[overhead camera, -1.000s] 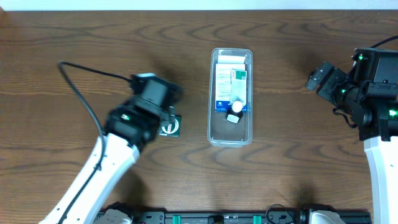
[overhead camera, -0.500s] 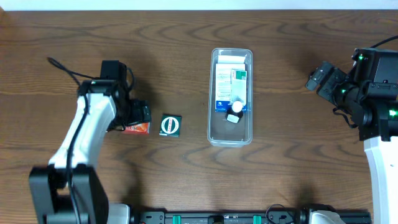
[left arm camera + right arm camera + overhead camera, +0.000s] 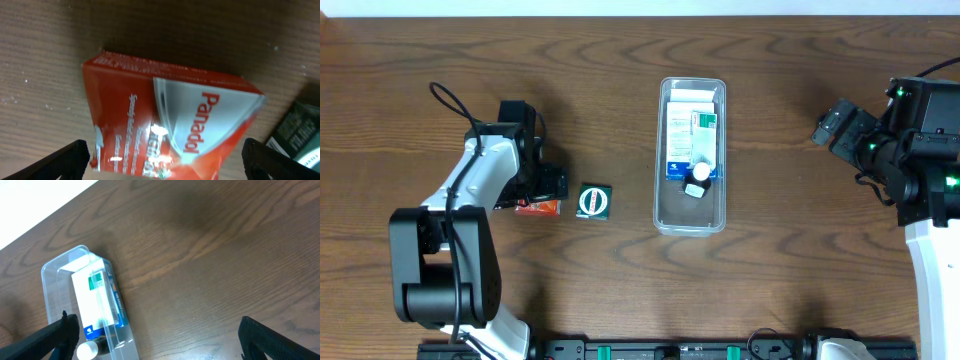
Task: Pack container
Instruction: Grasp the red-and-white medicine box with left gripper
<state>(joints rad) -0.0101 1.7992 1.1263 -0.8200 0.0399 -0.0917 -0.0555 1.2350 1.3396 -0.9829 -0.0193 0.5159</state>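
The clear plastic container [image 3: 691,155] stands upright at the table's middle, holding white, green and blue boxes and a small white-capped bottle; it also shows in the right wrist view [image 3: 90,310]. A red Panadol box [image 3: 538,207] lies left of it, with a dark green box [image 3: 593,201] between them. My left gripper [image 3: 542,190] is open, low over the red box [image 3: 165,125], its fingertips wide on either side. The green box's corner [image 3: 300,135] shows at the right edge. My right gripper [image 3: 832,126] is open and empty, far right of the container.
The white wall edge runs along the table's far side [image 3: 45,210]. A black rail [image 3: 670,350] lies along the table's near edge. Bare wood lies between the container and my right arm.
My left arm swung left from over the green box to over the red box, and in the last half second shifted slightly right. The right arm has not moved.
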